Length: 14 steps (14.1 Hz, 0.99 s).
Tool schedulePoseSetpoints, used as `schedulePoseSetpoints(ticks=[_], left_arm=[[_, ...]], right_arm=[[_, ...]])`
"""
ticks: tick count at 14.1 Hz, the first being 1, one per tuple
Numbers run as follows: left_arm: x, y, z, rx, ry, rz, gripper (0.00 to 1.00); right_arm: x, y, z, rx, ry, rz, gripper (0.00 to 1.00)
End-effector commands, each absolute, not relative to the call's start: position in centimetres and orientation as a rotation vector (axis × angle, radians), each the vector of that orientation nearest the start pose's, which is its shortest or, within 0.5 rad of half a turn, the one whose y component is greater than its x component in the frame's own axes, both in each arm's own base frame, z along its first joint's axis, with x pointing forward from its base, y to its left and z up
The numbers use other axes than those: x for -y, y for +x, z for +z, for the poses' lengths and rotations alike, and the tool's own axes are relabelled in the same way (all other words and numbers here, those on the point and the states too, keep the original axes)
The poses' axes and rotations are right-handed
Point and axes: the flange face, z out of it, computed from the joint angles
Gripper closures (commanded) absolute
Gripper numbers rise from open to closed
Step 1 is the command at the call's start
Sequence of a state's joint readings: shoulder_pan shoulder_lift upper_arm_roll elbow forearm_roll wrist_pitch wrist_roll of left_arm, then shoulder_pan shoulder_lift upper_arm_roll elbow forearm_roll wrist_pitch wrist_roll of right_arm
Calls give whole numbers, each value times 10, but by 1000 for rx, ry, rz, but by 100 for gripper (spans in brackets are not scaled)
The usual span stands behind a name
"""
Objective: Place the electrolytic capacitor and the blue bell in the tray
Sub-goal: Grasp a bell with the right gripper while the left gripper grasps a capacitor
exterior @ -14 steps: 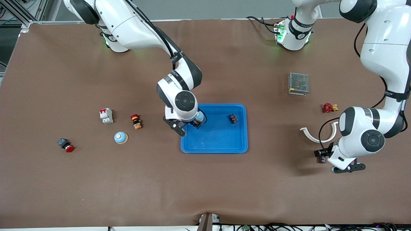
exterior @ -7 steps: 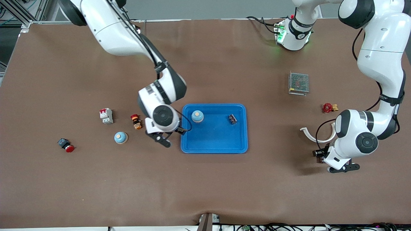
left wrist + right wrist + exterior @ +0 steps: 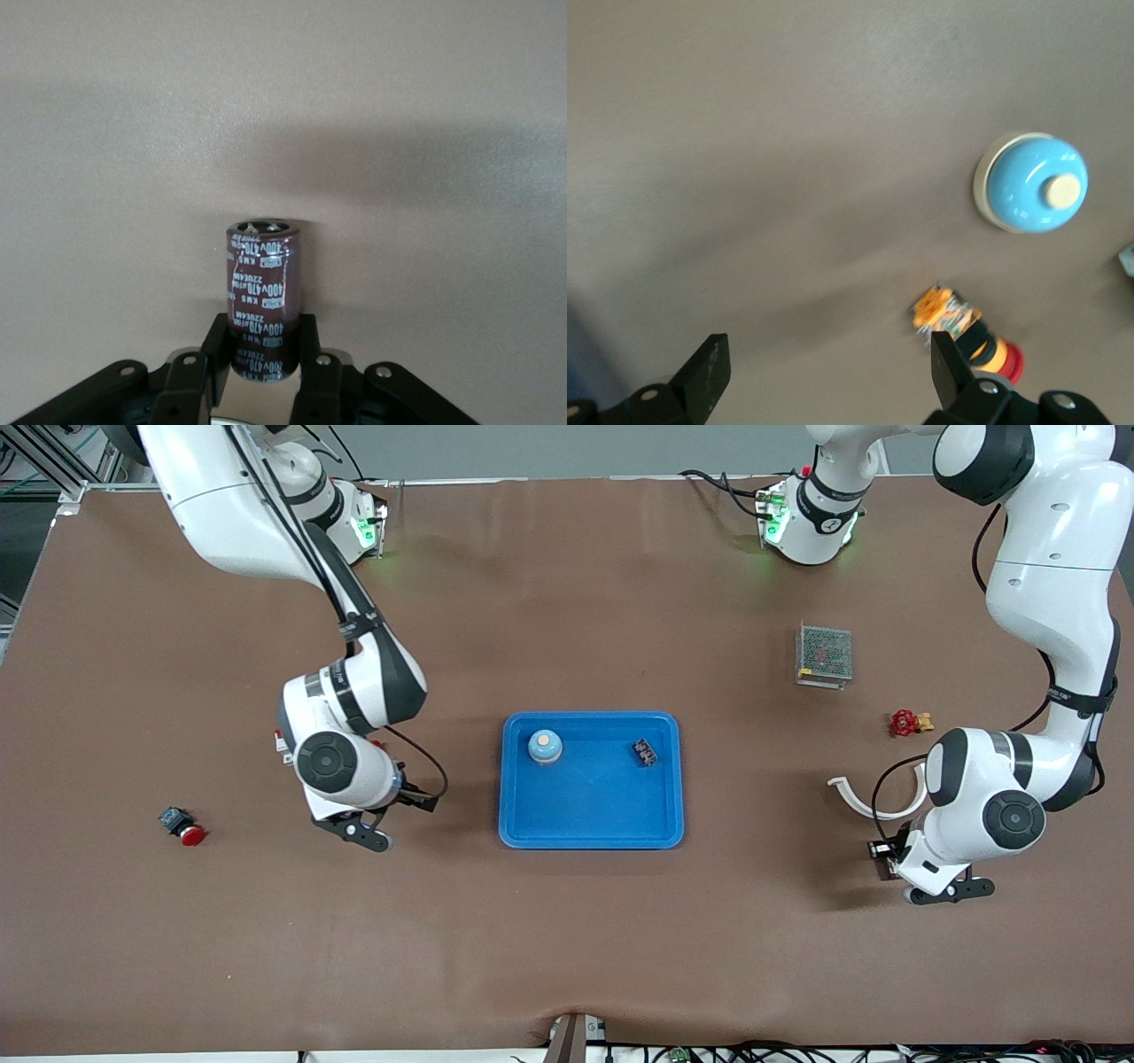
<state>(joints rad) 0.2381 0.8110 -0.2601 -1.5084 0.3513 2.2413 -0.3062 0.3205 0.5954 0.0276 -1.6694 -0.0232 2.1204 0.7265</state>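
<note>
- The tray (image 3: pixel 592 828), a shallow bright-blue plastic rectangle with rounded corners and a raised rim, lies at the middle of the brown table (image 3: pixel 567 939).
- One blue bell (image 3: pixel 544 747), a pale-blue dome with a cream button on top, stands inside the tray near the corner toward the right arm's end and farther from the front camera.
- A small dark part (image 3: pixel 644 753) lies in the tray too, toward the left arm's end, well apart from that bell.
- The left gripper (image 3: pixel 264 361) is low at the left arm's end of the table, nearer the front camera than a white curved piece (image 3: pixel 855 799). Its fingers (image 3: pixel 213 354) are pressed onto the electrolytic capacitor (image 3: pixel 262 292), a dark maroon cylinder with white printed lettering down its side and a metal-coloured end cap, lying on its side on the table.
- The right gripper (image 3: pixel 828 372) hangs over the table toward the right arm's end, its fingers (image 3: pixel 709 367) spread wide with nothing between them.
- Below that gripper, the right wrist view shows a second blue bell (image 3: pixel 1031 182) with a white base ring, upright on the table, and near it an orange-and-red push button (image 3: pixel 970 332) lying on its side.
- A red-capped button (image 3: pixel 182 827) lies by itself toward the right arm's end.
- A mesh-covered metal box (image 3: pixel 824 655) and a small red valve (image 3: pixel 907 723) sit toward the left arm's end, farther from the front camera than the white curved piece.
</note>
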Motion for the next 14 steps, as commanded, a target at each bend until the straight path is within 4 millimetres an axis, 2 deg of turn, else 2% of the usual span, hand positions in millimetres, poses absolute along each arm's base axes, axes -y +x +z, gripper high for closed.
schedulePoseSetpoints(ticks=[1, 3, 5, 9, 11, 14], left_arm=[[-14, 708, 209, 198, -3043, 24, 100], [1, 706, 221, 179, -3040, 51, 100], [24, 703, 233, 216, -3046, 75, 100], [86, 697, 245, 357, -3081, 105, 100], [119, 692, 253, 414, -3103, 102, 100], [195, 675, 253, 506, -3099, 112, 100]], right_arm=[[-197, 604, 242, -490, -3151, 123, 0], [-185, 601, 236, -446, -3149, 103, 0], [-164, 602, 235, -373, -3155, 80, 0], [-113, 608, 238, -235, -3176, 57, 0], [-89, 611, 242, -179, -3180, 48, 0], [-73, 613, 241, -152, -3173, 10, 0]])
